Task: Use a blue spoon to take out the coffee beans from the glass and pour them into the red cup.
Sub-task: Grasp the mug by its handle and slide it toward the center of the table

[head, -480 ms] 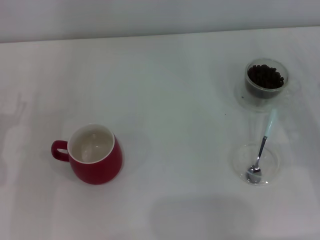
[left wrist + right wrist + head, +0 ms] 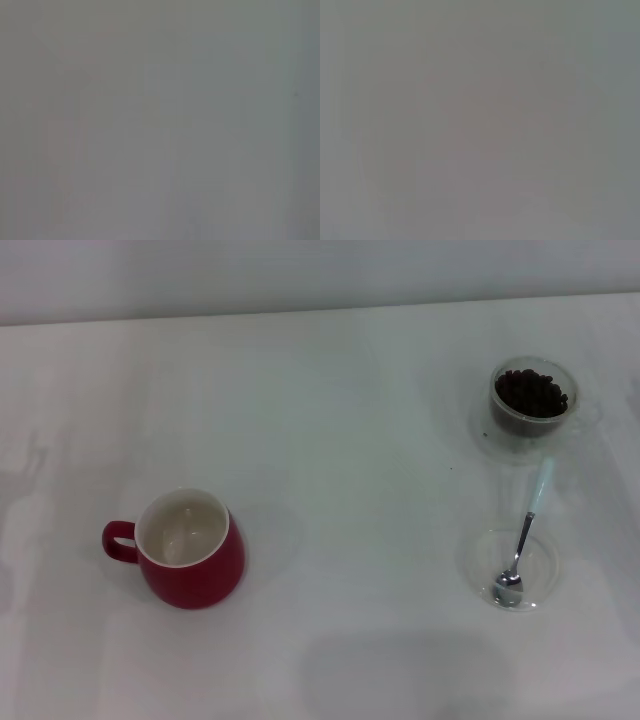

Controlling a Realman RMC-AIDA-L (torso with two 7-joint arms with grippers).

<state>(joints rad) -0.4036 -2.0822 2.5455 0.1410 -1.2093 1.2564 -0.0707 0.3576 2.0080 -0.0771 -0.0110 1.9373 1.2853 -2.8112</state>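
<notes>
Blue spoon [image 2: 520,552] appears in head view only.

glossy red cup [image 2: 192,562], shiny metal spoon [image 2: 520,552]

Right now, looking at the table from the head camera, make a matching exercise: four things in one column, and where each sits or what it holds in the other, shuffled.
Things:
1. red cup
2. glass
3. blue spoon
4. shallow dish

States:
A. holds the coffee beans
B. bowl end rests in the dish, handle points toward the glass
C. nothing inside, on the robot's left
D. clear, under the spoon's bowl

Pairs: 1-C, 2-A, 3-B, 4-D
</notes>
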